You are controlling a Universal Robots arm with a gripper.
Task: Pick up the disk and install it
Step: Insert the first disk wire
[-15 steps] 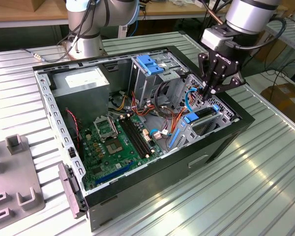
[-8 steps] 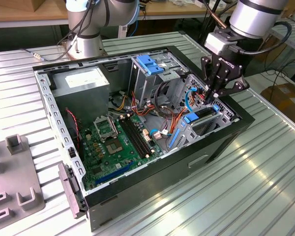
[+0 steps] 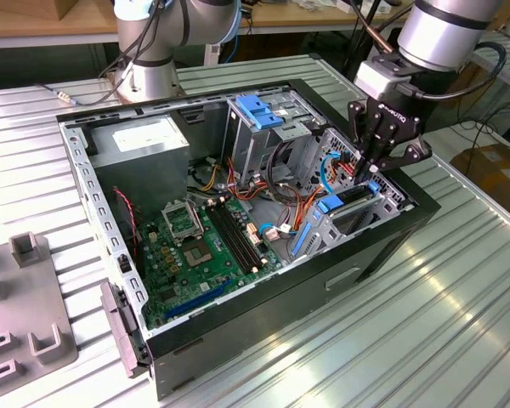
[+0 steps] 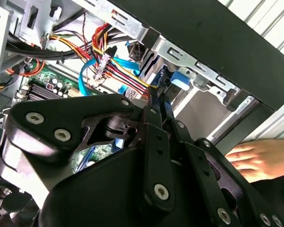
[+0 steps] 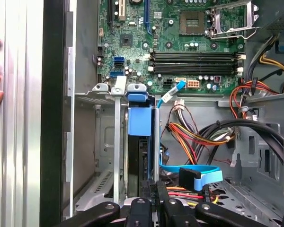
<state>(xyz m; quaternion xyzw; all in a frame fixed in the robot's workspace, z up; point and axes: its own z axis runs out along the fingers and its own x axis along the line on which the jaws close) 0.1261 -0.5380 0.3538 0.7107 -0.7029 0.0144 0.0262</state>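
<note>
The disk (image 3: 350,200) stands on edge in the drive bay at the exterior view's right corner of the open computer case (image 3: 263,327). Its blue bracket (image 5: 140,122) shows between the bay's metal rails, with the dark disk body below it. My gripper (image 3: 373,176) hangs straight over the bay. Its black fingers are drawn together, and the tips (image 5: 158,189) rest at the disk's outer edge. In the second wrist view the gripper (image 4: 157,97) points into the bay beside blue plastic and bundled wires.
Red, yellow and blue cables (image 5: 203,132) crowd the space beside the bay. The motherboard (image 3: 204,246), a grey power-supply box (image 3: 140,140) and a metal cage with a blue latch (image 3: 259,110) occupy the case. A person's hand (image 4: 255,161) rests on the table outside the case wall. Grey fixtures (image 3: 25,323) lie at the exterior view's left.
</note>
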